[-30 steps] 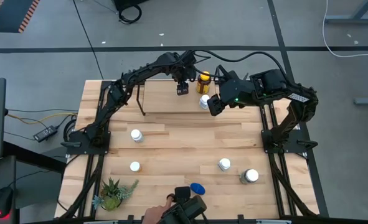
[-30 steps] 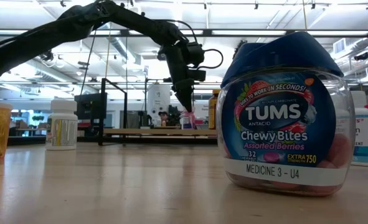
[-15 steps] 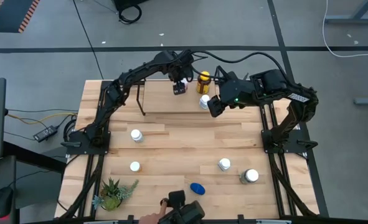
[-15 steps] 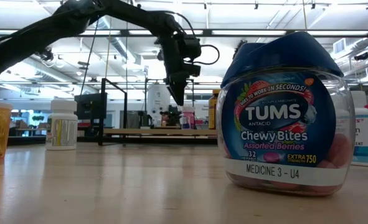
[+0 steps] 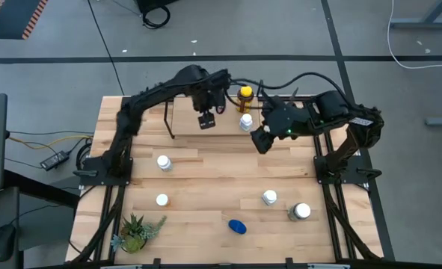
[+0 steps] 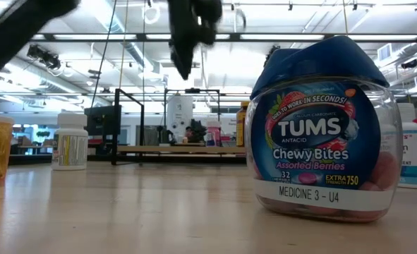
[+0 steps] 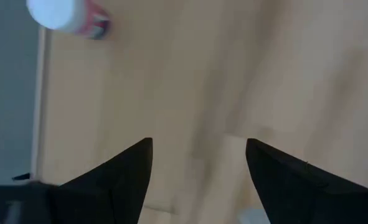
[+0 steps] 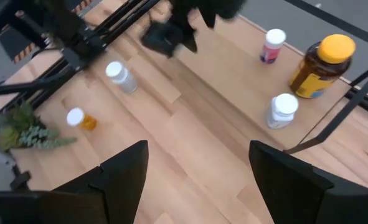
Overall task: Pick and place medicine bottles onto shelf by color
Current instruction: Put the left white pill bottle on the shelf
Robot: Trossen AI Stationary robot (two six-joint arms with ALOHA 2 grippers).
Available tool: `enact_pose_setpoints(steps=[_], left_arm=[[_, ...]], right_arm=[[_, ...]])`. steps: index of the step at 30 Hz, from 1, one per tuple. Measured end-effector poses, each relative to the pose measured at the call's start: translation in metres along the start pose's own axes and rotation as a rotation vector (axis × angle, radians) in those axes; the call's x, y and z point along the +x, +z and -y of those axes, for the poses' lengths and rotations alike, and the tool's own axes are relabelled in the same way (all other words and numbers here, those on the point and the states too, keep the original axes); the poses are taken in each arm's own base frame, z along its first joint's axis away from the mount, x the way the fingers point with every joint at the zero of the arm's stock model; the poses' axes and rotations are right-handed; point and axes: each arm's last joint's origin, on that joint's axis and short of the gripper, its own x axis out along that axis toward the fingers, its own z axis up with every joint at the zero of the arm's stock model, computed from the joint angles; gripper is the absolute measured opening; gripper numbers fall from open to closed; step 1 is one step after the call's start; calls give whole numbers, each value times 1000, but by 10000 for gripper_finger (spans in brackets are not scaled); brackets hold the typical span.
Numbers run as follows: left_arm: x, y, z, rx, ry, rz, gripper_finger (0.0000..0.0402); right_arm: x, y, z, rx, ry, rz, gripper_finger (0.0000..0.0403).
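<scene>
High view: left claw [image 5: 206, 120] open, empty, over shelf [image 5: 191, 123]; right claw [image 5: 260, 140] open, empty.

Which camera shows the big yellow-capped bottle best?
The right wrist view: the amber bottle stands whole and close on the shelf. The high view shows its cap and part of its body; the low view mostly hides it; the left wrist view misses it.

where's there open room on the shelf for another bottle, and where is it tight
The shelf is bare across its left stretch, from the black end frame to the left gripper, which hangs open above it. The right end is crowded: the yellow-capped amber bottle and a white bottle cluster there, with the right gripper open just beside them; the pink-labelled bottle stands near the middle, at the back.
</scene>
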Motion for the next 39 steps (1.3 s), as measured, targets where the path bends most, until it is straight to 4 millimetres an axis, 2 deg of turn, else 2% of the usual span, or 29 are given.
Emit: enact_pose_setpoints(steps=[2, 6, 8, 10, 17, 22, 27, 33, 39], left_arm=[[-22, -6, 13, 23, 5, 65, 258], [-51, -24, 36, 26, -2, 117, 253], [-61, -39, 45, 17, -8, 119, 252], [-62, -58, 54, 17, -17, 86, 251], [-37, -123, 78, -2, -25, -59, 255], [-18, -151, 93, -57, -29, -64, 255], [8, -176, 93, -186, 30, -149, 270], [39, -188, 86, -542, 88, -235, 307], [56, -184, 88, -679, 39, -180, 343]], right_arm=[[-3, -4, -4, -19, 14, -5, 284], [-8, -12, -11, -47, 44, -14, 284], [-10, -16, -13, -60, 56, -18, 284], [-11, -18, -15, -69, 64, -20, 284], [-14, -22, -18, -83, 70, -15, 284], [-14, -21, -18, -95, 67, -2, 284], [-14, -21, -18, -97, 58, 10, 284], [-14, -19, -17, -96, 39, 41, 284], [-14, -19, -17, -128, 34, 47, 284]])
